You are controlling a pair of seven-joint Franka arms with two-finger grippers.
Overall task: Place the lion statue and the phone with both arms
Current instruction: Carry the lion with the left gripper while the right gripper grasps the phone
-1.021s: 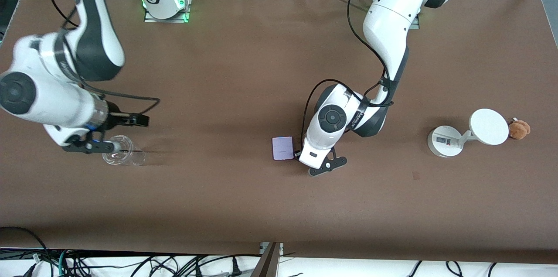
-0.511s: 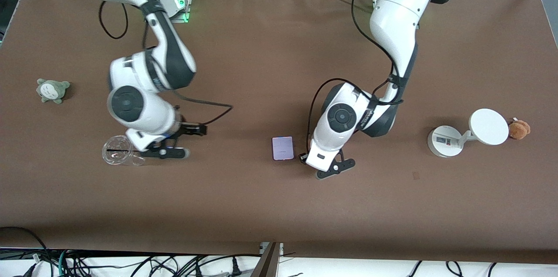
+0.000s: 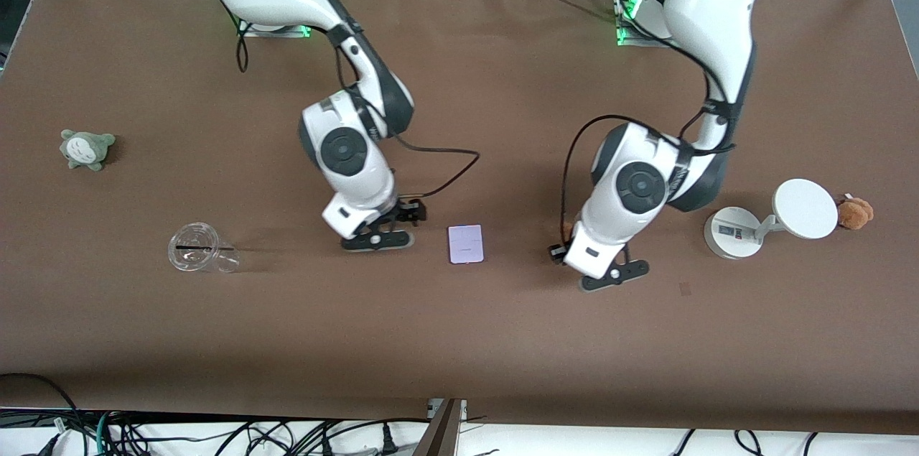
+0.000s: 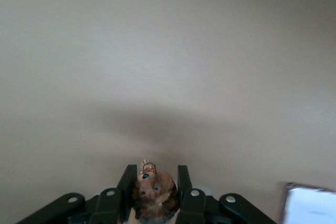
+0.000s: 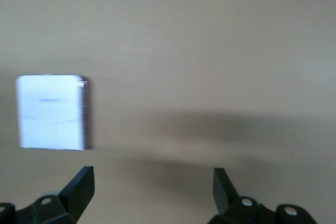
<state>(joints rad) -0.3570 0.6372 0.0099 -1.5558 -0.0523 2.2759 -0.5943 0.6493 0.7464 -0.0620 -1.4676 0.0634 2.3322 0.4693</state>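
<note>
The phone (image 3: 466, 243) is a flat pale lavender rectangle lying on the brown table near its middle. It also shows in the right wrist view (image 5: 51, 111) and at the edge of the left wrist view (image 4: 310, 205). My right gripper (image 3: 378, 238) hovers low beside the phone, toward the right arm's end, open and empty (image 5: 154, 178). My left gripper (image 3: 612, 275) is beside the phone toward the left arm's end. It is shut on the reddish-brown lion statue (image 4: 153, 192), held between its fingers (image 4: 154, 174) above bare table.
A clear plastic cup (image 3: 202, 249) stands upright toward the right arm's end, with a grey-green plush toy (image 3: 87, 148) farther from the camera. A white round stand (image 3: 733, 232) with a disc (image 3: 805, 208) and a tan-brown plush toy (image 3: 855, 212) sit toward the left arm's end.
My right arm swung from over the cup to just beside the phone. My left arm moved away from the phone toward the stand, carrying the lion statue.
</note>
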